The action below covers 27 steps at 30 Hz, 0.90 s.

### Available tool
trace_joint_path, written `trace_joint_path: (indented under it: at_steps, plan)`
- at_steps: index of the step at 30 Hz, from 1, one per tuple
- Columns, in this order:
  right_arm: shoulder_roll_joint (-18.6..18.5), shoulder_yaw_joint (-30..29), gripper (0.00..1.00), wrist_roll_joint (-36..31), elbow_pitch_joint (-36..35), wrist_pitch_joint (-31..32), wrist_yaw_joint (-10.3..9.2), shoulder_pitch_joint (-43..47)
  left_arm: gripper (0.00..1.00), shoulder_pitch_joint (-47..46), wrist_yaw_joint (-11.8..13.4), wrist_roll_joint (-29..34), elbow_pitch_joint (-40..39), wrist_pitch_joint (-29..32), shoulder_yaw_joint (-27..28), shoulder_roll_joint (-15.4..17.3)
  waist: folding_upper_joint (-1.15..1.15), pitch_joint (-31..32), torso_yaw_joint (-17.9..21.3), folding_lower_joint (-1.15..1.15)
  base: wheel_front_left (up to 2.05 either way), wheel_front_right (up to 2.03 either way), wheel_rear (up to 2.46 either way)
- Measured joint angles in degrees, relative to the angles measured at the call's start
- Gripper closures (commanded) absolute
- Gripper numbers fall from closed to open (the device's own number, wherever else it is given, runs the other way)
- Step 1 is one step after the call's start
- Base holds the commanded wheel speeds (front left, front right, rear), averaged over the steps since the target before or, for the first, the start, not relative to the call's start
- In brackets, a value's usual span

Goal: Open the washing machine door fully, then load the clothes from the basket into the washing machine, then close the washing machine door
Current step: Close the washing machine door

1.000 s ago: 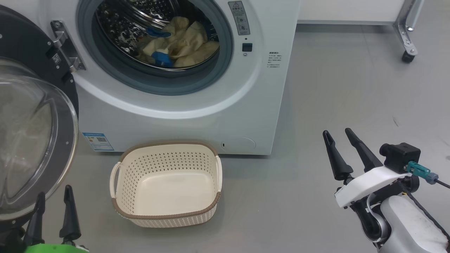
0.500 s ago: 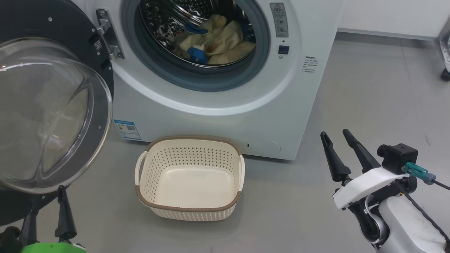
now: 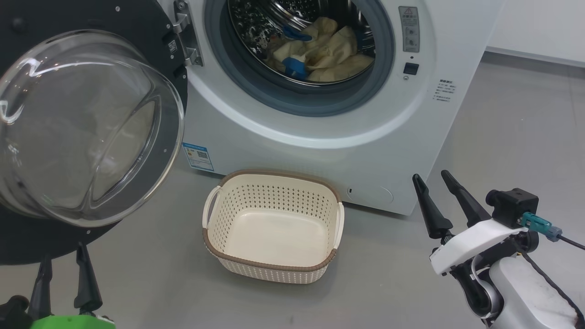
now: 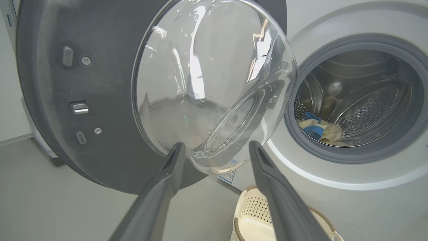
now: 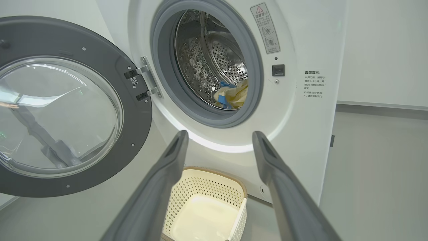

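The washing machine door, black-ringed with a bulging clear glass bowl, is seen swung wide open at the left of the washing machine. The clothes, cream-yellow with blue bands, are piled inside the perforated steel drum, and the basket is set empty on the grey floor just in front of the machine. The left claw is held low beneath the open door and the right claw is raised well to the right of the basket, both spread wide and gripping nothing.
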State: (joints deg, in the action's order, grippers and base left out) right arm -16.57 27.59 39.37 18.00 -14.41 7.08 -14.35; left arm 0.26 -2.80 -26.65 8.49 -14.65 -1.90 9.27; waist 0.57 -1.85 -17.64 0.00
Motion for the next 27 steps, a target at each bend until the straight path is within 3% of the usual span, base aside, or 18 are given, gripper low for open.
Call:
trace_joint_path:
  at_steps: [16, 27]
  plan:
    - [0.1, 1.8, 0.0, 0.5, 0.3, 0.0, 0.0, 0.0, 0.0, 0.0, 0.0, 0.6, 0.1, 0.0, 0.2, 0.0, 0.0, 0.5, -5.4, 0.0, 0.0, 0.0, 0.0]
    - [0.4, 3.3, 0.0, 0.6, 0.5, 0.0, 0.0, 0.0, 0.0, 0.0, 0.0, 1.0, -0.6, 0.0, 1.7, 0.0, 0.0, 0.7, -6.1, 0.0, 0.0, 0.0, 0.0]
